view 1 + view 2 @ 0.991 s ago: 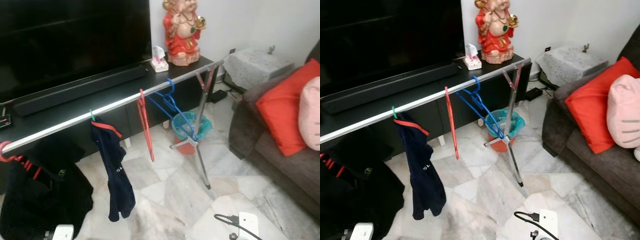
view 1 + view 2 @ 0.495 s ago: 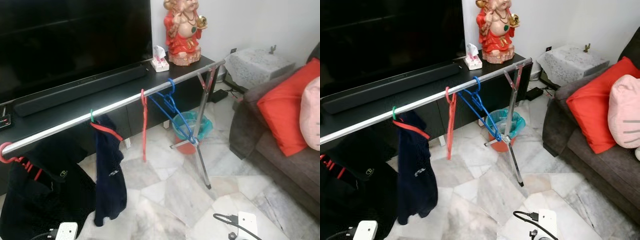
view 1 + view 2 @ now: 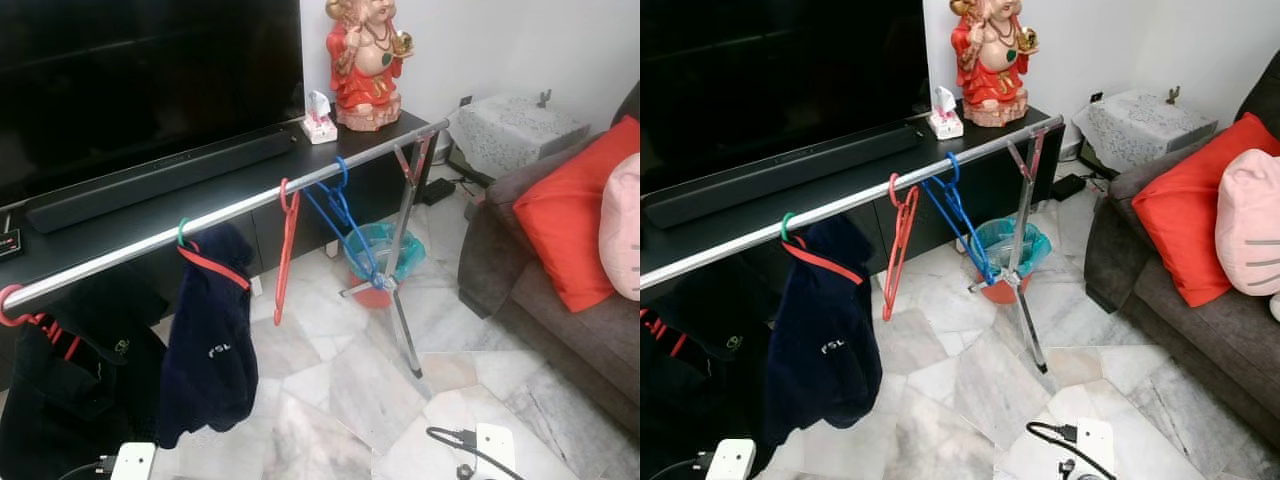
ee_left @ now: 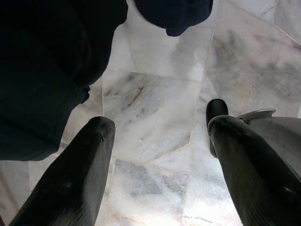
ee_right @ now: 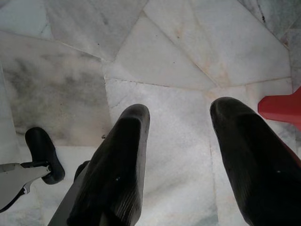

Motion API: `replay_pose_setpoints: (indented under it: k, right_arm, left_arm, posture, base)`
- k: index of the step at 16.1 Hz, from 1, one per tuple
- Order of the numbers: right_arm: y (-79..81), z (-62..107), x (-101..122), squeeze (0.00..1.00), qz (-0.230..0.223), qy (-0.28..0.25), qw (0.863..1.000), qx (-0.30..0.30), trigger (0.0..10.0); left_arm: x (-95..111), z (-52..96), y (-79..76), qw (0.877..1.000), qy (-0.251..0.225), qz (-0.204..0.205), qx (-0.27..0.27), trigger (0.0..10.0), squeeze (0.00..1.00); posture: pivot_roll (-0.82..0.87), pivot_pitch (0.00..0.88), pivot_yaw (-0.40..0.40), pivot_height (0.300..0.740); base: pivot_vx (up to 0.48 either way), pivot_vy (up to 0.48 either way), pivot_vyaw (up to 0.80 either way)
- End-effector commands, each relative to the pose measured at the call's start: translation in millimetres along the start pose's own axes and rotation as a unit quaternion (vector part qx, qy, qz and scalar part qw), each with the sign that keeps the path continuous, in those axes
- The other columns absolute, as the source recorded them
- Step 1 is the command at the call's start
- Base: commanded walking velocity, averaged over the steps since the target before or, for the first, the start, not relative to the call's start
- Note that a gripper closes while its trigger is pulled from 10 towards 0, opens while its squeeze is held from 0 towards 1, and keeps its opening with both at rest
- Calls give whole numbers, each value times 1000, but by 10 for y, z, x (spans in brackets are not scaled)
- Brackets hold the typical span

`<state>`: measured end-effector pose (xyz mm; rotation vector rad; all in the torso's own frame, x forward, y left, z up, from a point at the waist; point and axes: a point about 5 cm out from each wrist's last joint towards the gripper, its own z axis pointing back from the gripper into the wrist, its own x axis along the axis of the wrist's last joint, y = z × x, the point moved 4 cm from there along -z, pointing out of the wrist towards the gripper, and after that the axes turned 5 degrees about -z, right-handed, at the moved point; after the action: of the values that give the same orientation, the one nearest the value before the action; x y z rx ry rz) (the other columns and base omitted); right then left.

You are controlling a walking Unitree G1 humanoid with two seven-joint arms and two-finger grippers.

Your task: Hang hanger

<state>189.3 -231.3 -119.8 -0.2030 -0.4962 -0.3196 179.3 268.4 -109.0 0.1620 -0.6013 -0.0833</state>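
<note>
A silver clothes rail runs across in front of a black TV bench. A bare red hanger hangs on it, tilted, next to a bare blue hanger. Left of them a green-hooked hanger carries a navy garment. At the rail's far left end a red hanger holds a black garment. My left gripper is open over the marble floor, beside dark cloth. My right gripper is open too, above bare marble, with nothing between its fingers.
The rail's crossed metal legs stand by a teal bin. A grey sofa with a red cushion is on the right. A red statue, tissue box and soundbar sit on the bench under a TV.
The navy garment has swung and turned on its hanger, now hanging wider. The red hanger's lower end has swung from right to left. The blue hanger stays in place.
</note>
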Motion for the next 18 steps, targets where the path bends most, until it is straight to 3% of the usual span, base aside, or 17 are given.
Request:
replay_pose_setpoints:
  k: [1,10,18]
  right_arm:
    - [25,2,-4,0,-3,-1,1000,3,10000]
    - [28,3,-17,0,2,1,1000,5,10000]
    - [30,4,-19,0,-3,0,1000,4,10000]
  left_arm:
    - [-5,4,37,1000,5,-7,1,10000,0]
    - [18,-7,7,1000,4,-5,-2,10000,0]
    - [60,-26,-48,1000,4,-6,-11,10000,0]
  posture:
    - [54,0,43,732]
    - [57,0,43,732]
    - [57,0,45,732]
  base:
    - [0,0,0]
    - [-245,0,0]
    - [0,0,0]
